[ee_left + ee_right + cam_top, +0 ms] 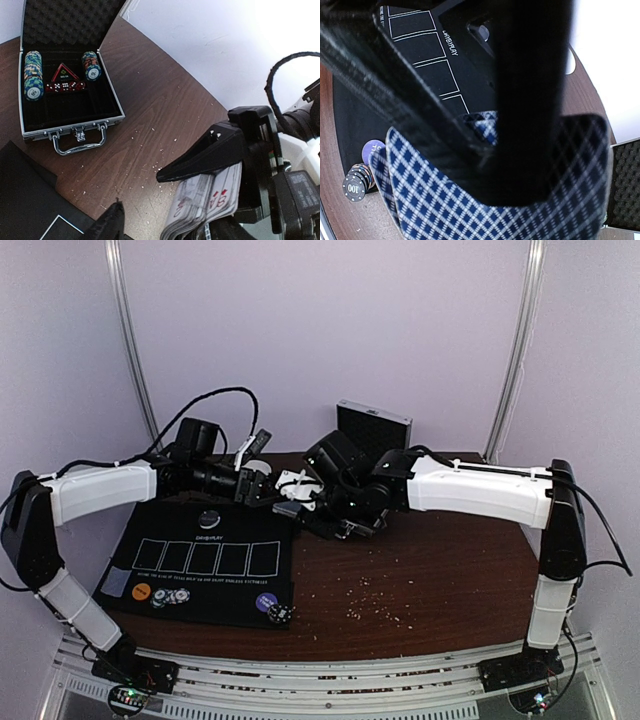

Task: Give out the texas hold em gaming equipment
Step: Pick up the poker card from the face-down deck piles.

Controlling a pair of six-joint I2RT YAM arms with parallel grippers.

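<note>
From above, both arms reach in over the back of the brown table (440,570) and meet near its middle, the left gripper (255,478) just beside the right gripper (300,498); at this size neither one's fingers can be made out. A black mat (230,590) printed with five card outlines lies on the left half. It carries a single grey-blue card (117,583), an orange disc (141,592), striped chips (172,595) and a purple disc (266,602) along its near edge, and a black disc (208,519) near its far edge. An open case (373,425) stands behind the grippers. The left wrist view shows that case (70,120) lying open on the wood, with two chip stacks (32,75) and red dice (65,86) inside. Low in the frame the right gripper is clamped on a deck of playing cards (205,200), faces showing, held above the table. Only one of the left gripper's fingers (112,225) shows, apart from the deck, so whether that gripper is released or clenched cannot be told. The right wrist view has its own fingers (530,100) pressed tight on the deck's blue-and-white diamond backs, above the mat, with a numbered chip (353,189) and the purple disc (370,149) at lower left
</note>
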